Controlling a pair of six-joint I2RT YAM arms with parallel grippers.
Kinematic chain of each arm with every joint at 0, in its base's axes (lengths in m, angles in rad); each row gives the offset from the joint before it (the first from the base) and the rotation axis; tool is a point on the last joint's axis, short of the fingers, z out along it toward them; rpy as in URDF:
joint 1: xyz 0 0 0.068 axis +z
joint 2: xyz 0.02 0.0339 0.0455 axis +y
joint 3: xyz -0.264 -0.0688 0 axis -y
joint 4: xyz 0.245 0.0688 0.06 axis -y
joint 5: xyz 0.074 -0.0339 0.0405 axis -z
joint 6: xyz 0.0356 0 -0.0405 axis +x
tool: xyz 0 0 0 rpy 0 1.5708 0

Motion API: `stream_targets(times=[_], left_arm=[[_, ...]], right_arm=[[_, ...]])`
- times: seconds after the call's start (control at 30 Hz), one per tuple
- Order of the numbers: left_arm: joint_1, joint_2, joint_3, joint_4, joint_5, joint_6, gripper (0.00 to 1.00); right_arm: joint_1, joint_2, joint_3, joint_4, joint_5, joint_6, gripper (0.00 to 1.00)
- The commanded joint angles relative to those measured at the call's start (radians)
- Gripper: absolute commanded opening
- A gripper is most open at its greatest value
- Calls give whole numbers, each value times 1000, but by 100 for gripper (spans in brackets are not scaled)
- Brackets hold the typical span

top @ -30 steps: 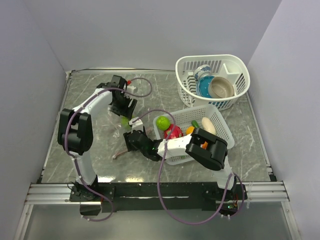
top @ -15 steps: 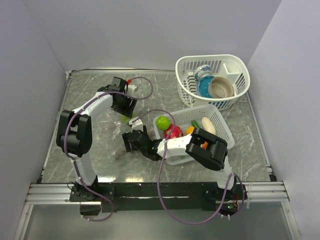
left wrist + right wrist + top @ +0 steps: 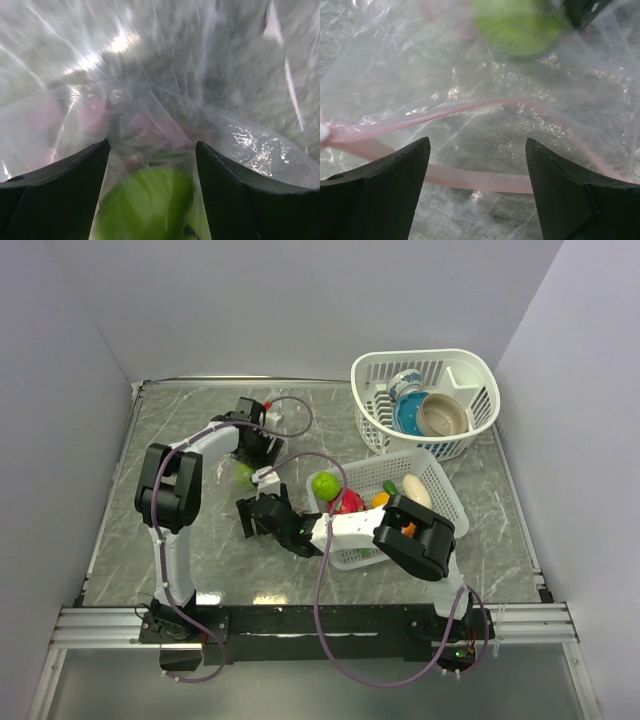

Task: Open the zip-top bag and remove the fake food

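The clear zip-top bag (image 3: 238,492) lies on the table between my two grippers, hard to make out from above. My left gripper (image 3: 243,462) is open. In the left wrist view its fingers (image 3: 75,180) stand either side of a green ball (image 3: 150,205) that sits inside the bag (image 3: 240,145). My right gripper (image 3: 250,518) is open over the bag's mouth. The pinkish zip strip (image 3: 485,181) runs across between its fingers (image 3: 560,185). The green ball (image 3: 517,22) shows beyond it. Other fake food (image 3: 345,502) lies in the rectangular basket (image 3: 440,495).
A round white basket (image 3: 480,370) at the back right holds a blue-patterned cup (image 3: 405,385) and a tan bowl (image 3: 443,415). The rectangular basket stands right next to my right arm. Grey walls close in the table on three sides.
My left arm's elbow has swung right and its gripper has come down over the green ball. My right gripper has shifted slightly left and back. The pink strip near the front no longer shows from above.
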Motion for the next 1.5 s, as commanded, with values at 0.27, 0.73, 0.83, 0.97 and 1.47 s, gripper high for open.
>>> stream_targets(times=[0.27,0.73,0.83,0.97,1.47], left_arm=[[6,-58,-176,-208,123,2,60],[9,-163,-213,-374,429,81,53],[11,-149,-186,-367,423,66,53],[11,-136,-172,-376,444,55,52],[23,-176,-179,-393,435,65,53]], right_arm=[[-4,33,43,20,31,-8,85],[11,61,108,46,-26,-14,88],[37,67,115,57,-3,-25,92],[81,117,209,-1,146,-40,100],[77,164,225,5,264,-50,86]])
